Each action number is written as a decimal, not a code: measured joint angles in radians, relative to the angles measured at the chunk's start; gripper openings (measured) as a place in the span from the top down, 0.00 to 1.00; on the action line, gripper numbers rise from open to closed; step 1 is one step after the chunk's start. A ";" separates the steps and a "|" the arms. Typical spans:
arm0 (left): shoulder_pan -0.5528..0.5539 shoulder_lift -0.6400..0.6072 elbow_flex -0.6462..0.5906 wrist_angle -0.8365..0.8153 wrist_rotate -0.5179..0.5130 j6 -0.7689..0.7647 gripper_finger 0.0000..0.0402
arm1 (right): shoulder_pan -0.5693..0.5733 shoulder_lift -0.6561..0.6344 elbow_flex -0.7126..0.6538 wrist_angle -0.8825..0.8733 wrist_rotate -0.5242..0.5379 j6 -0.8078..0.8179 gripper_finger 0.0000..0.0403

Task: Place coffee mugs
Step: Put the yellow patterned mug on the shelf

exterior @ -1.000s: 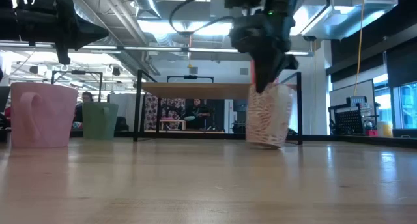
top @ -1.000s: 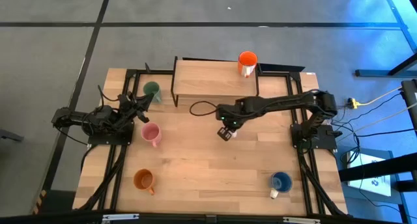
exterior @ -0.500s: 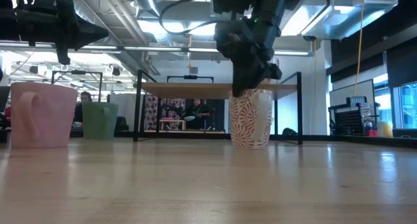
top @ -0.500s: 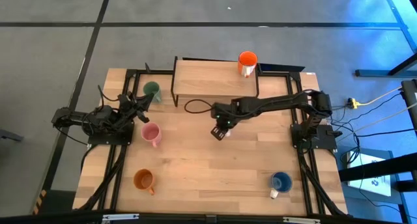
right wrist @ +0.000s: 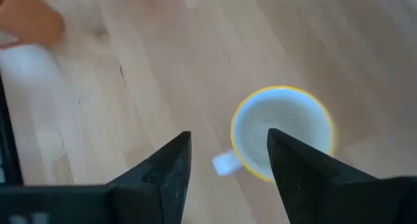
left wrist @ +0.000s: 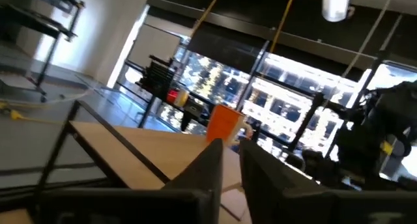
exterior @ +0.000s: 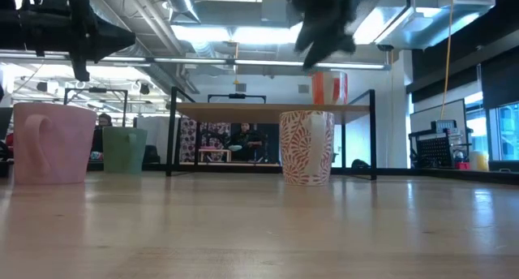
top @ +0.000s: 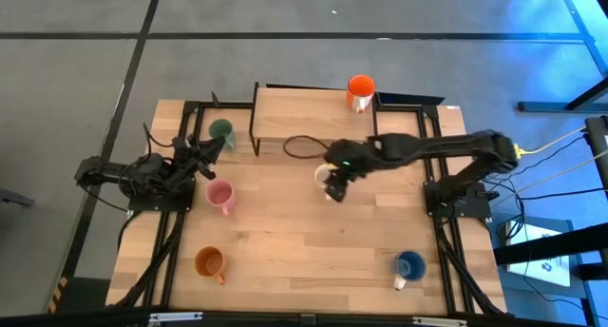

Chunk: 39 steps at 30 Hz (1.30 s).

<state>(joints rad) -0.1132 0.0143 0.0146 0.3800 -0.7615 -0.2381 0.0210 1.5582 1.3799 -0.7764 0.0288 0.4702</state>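
The white mug with a red leaf pattern (exterior: 306,147) stands upright on its base mid-table, and its handle (right wrist: 225,162) shows in the right wrist view. My right gripper (right wrist: 229,138) hangs open above the white mug (top: 324,174), touching nothing. My left gripper (top: 211,148) waits at the left, between the green mug (top: 221,130) and the pink mug (top: 220,196); a narrow gap shows between its fingers (left wrist: 210,164). An orange-red mug (top: 360,91) stands on the raised shelf (top: 304,116). The orange-brown mug (top: 209,262) and the blue mug (top: 409,265) sit near the front edge.
The wooden shelf on black legs (exterior: 268,109) spans the table's far middle. A black cable loop (top: 302,148) lies just in front of the shelf, beside the right arm. Bare wood lies between the white mug and the two front mugs.
My right gripper carried the white mug a little toward the table's left, set it down from a tilt to upright, let go and rose clear above it. The mug now stands alone on the table.
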 joint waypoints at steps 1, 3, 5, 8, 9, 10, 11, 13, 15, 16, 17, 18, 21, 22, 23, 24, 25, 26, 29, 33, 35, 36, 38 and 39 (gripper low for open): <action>0.000 0.012 0.009 0.000 0.012 -0.012 0.82 | 0.019 -0.035 -0.018 0.003 0.039 -0.006 0.53; 0.000 0.043 0.039 0.001 0.029 -0.015 0.76 | 0.061 -0.105 -0.076 0.010 0.099 -0.014 0.53; 0.000 0.095 0.082 0.003 0.049 -0.008 0.70 | 0.095 -0.179 -0.151 0.043 0.130 -0.009 0.54; -0.001 0.198 0.157 -0.001 0.049 0.018 0.63 | 0.130 -0.292 -0.268 0.089 0.181 0.062 0.54; -0.001 0.242 0.184 -0.001 0.049 0.029 0.62 | 0.138 -0.326 -0.305 0.097 0.201 0.095 0.54; -0.001 0.289 0.212 -0.002 0.050 0.040 0.62 | 0.148 -0.359 -0.341 0.105 0.221 0.126 0.54; -0.001 0.337 0.239 -0.003 0.049 0.054 0.61 | 0.159 -0.390 -0.373 0.115 0.240 0.153 0.54; -0.001 0.448 0.301 -0.002 0.050 0.071 0.61 | 0.180 -0.450 -0.423 0.136 0.277 0.181 0.54; 0.000 0.562 0.363 -0.005 0.050 0.074 0.62 | 0.202 -0.499 -0.462 0.135 0.314 0.203 0.54; -0.001 0.621 0.398 -0.006 0.050 0.079 0.62 | 0.212 -0.516 -0.474 0.129 0.330 0.208 0.54; -0.001 0.679 0.432 -0.007 0.050 0.086 0.62 | 0.220 -0.531 -0.485 0.124 0.343 0.211 0.54; -0.001 0.737 0.471 -0.009 0.050 0.088 0.62 | 0.228 -0.545 -0.492 0.116 0.352 0.211 0.54; 0.002 0.892 0.600 -0.059 0.084 0.087 0.62 | 0.248 -0.569 -0.506 0.110 0.388 0.204 0.54; 0.007 0.939 0.651 -0.099 0.103 0.077 0.62 | 0.252 -0.572 -0.509 0.097 0.398 0.204 0.54; 0.016 0.987 0.703 -0.147 0.118 0.057 0.62 | 0.256 -0.573 -0.510 0.084 0.400 0.203 0.54; 0.026 1.036 0.758 -0.203 0.132 0.037 0.62 | 0.256 -0.573 -0.510 0.080 0.404 0.199 0.54; 0.038 1.083 0.812 -0.266 0.144 0.017 0.62 | 0.255 -0.573 -0.510 0.072 0.405 0.191 0.54; 0.048 1.126 0.861 -0.328 0.161 -0.003 0.62 | 0.254 -0.573 -0.510 0.060 0.406 0.180 0.54; 0.081 1.242 1.007 -0.483 0.246 -0.091 0.62 | 0.254 -0.573 -0.510 0.040 0.406 0.155 0.54; 0.137 1.380 1.183 -0.701 0.426 -0.279 0.62 | 0.254 -0.573 -0.510 0.028 0.408 0.127 0.54; 0.167 1.448 1.269 -0.809 0.532 -0.357 0.62 | 0.254 -0.573 -0.510 0.021 0.408 0.123 0.54; 0.181 1.480 1.311 -0.859 0.576 -0.384 0.62 | 0.254 -0.573 -0.510 0.018 0.410 0.123 0.54; 0.200 1.538 1.392 -0.944 0.630 -0.414 0.62 | 0.254 -0.573 -0.510 0.004 0.419 0.123 0.54; 0.205 1.567 1.430 -0.974 0.636 -0.415 0.62 | 0.254 -0.573 -0.510 -0.003 0.424 0.125 0.54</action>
<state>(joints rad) 0.0921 1.5812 1.4442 -0.5942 -0.1254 -0.6527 0.2752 0.9852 0.8703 -0.7798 0.4524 0.5951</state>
